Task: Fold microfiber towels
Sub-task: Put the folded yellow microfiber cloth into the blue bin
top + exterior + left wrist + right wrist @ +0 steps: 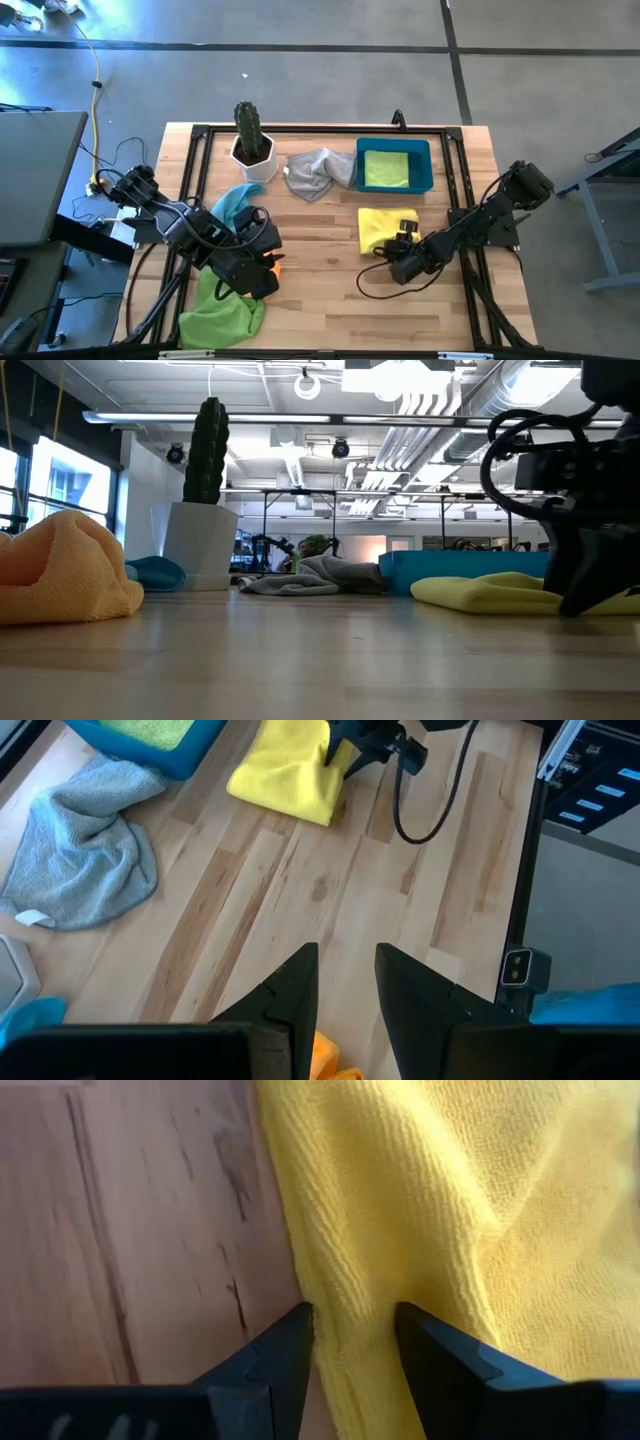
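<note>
A yellow towel (380, 225) lies flat on the table right of centre. My right gripper (405, 243) is low on the towel's near right part, closing on the cloth (355, 1330). My left gripper (266, 262) hovers at the near left above a heaped orange towel (60, 565), slightly open and empty (347, 965). A lime green towel (220, 315) lies crumpled at the near left edge. A light blue towel (235, 200) lies behind the left arm, and a grey towel (320, 170) lies crumpled at the far middle. A second lime green towel (385, 168) lies in the blue bin (430, 170). My right gripper is closing on a ridge of the yellow towel at its side edge (340, 1295) between its two fingers. The fingers slant down from the table's right side onto the cloth. One layer or several, I cannot tell. The towel lies on the table (490, 592).
A potted cactus (250, 140) stands at the far left beside the grey towel. A black cable (420, 810) loops on the table next to the right gripper. Bare wood (330, 280) lies between the two arms at the near middle.
</note>
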